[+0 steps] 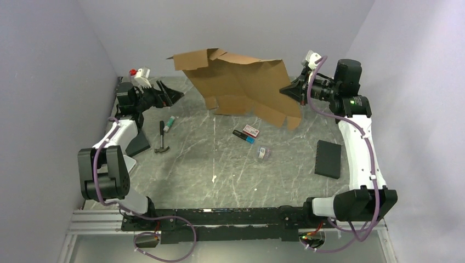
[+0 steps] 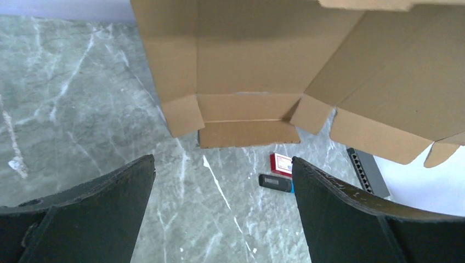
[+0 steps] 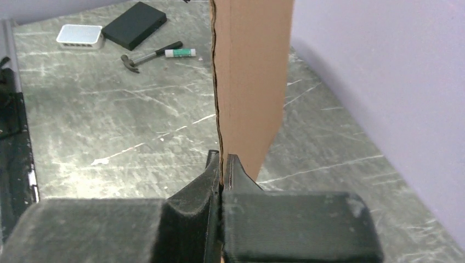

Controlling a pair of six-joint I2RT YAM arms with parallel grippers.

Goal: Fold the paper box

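Overhead, grip unclear; right wrist view shows right fingers (image 3: 241,183) clamping paper box (image 3: 252,66) edge; left fingers (image 2: 104,200) spread, empty.

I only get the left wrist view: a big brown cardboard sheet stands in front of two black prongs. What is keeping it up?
Observer: The right gripper is shut on the right edge of the paper box, pinching the sheet upright.
Operator: Do my prongs touch it?
Observer: No. Seen from above, the left gripper is open and sits apart from the sheet's left side.
Operator: Is anything lying out of my sight?
Observer: A hammer lies on the table close to the left arm.
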